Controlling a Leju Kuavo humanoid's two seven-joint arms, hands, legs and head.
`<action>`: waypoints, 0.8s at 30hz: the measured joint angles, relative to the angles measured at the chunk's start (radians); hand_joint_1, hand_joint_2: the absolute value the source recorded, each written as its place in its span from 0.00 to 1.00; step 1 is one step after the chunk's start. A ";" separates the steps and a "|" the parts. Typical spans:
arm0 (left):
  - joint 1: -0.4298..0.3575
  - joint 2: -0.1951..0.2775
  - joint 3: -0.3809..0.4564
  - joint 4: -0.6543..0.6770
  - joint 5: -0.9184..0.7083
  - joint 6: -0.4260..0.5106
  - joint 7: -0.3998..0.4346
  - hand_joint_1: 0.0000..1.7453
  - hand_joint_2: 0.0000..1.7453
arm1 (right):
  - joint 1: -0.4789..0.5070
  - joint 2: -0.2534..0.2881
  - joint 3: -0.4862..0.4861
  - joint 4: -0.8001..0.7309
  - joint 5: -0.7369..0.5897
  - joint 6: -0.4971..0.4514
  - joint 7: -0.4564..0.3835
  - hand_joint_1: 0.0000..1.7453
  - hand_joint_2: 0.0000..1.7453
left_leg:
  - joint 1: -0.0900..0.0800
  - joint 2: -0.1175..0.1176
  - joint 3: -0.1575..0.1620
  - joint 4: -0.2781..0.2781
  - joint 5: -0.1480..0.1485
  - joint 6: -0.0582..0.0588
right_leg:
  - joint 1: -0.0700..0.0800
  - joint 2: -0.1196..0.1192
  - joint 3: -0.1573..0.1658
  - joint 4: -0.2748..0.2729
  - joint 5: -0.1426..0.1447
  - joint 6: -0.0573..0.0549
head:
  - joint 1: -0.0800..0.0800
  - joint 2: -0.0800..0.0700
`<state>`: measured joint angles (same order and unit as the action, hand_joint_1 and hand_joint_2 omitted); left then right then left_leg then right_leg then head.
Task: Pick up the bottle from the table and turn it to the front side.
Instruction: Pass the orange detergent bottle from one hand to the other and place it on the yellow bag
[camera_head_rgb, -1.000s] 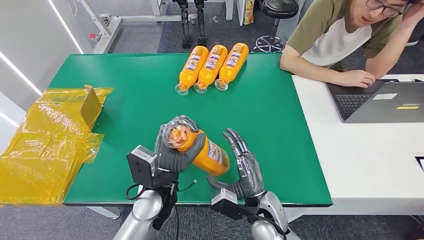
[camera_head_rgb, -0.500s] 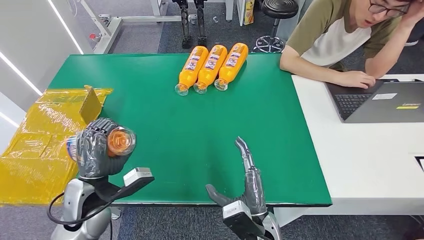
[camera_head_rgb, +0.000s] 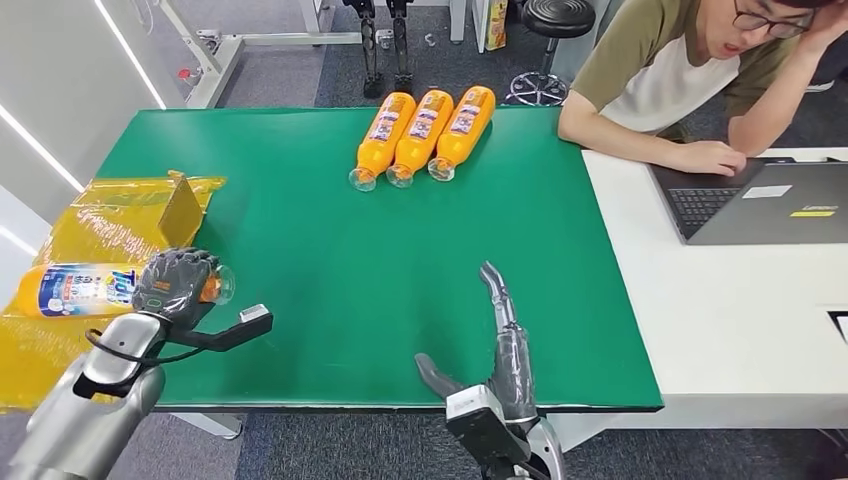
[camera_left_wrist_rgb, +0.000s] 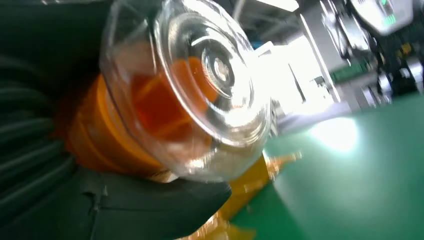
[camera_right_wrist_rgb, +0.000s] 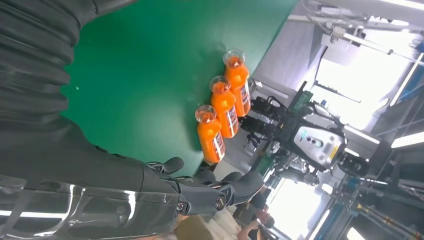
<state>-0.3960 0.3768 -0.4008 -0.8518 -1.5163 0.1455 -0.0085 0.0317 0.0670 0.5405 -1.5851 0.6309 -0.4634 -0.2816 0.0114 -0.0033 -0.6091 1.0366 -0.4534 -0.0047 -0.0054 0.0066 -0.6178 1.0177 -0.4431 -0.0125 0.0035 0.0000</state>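
The left arm reaches out over the near left corner of the green bench (camera_head_rgb: 300, 250). The left hand (camera_head_rgb: 178, 284) is wrapped around the neck end of the bottle (camera_head_rgb: 85, 289) and holds it lying roughly level. The bottle's body, with its white and blue label facing up, extends leftward over the yellow plastic wrapping (camera_head_rgb: 90, 300); its clear cap end points toward the middle of the bench. Whether the bottle rests on the wrapping or is held clear of it cannot be determined.

The right hand (camera_head_rgb: 497, 350) stands at the near edge of the bench, palm edge-on, fingers extended forward and thumb spread to the side. It holds nothing.

The left wrist view shows the bottle's clear cap (camera_left_wrist_rgb: 200, 85) close up, with the bottle's orange spout visible through it and the dark fingers (camera_left_wrist_rgb: 145, 210) pressed against the bottle's orange shoulder. The right wrist view shows the right hand's fingers (camera_right_wrist_rgb: 215, 192) apart and empty, with the three far bottles beyond them.

Three orange bottles (camera_head_rgb: 424, 132) lie side by side, touching, at the far edge of the bench, caps pointing toward the robot. A small cardboard piece (camera_head_rgb: 183, 212) stands on the wrapping. A person (camera_head_rgb: 690, 70) sits at the adjoining white bench (camera_head_rgb: 720, 310), one hand beside a laptop (camera_head_rgb: 770, 200).
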 joint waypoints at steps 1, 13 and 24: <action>-0.031 -0.002 -0.013 0.067 -0.002 -0.012 -0.025 1.00 1.00 | 0.002 0.004 -0.007 -0.004 0.002 -0.001 0.001 0.00 1.00 | 0.000 0.000 0.000 0.000 0.000 0.000 | 0.000 0.000 0.000 0.000 0.000 0.000 | 0.000 0.000; -0.209 -0.060 -0.149 0.411 -0.039 -0.016 -0.192 1.00 1.00 | 0.000 0.023 -0.043 -0.014 0.014 -0.003 -0.018 0.00 1.00 | 0.000 0.001 -0.001 0.000 0.000 0.000 | 0.000 0.002 -0.001 0.000 0.000 0.000 | 0.000 0.000; -0.226 -0.142 -0.142 0.491 0.091 -0.050 -0.150 0.00 1.00 | -0.019 0.030 -0.051 0.006 0.018 -0.014 -0.019 0.00 1.00 | 0.000 0.000 -0.001 0.000 0.000 0.000 | 0.000 0.001 -0.001 0.000 0.000 0.000 | 0.000 0.000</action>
<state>-0.6223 0.2345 -0.5428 -0.3612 -1.4253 0.0958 -0.1586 0.0131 0.0967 0.4895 -1.5790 0.6490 -0.4774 -0.3005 0.0112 -0.0029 -0.6099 1.0366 -0.4533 -0.0052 -0.0058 0.0081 -0.6184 1.0180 -0.4428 -0.0129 0.0038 0.0000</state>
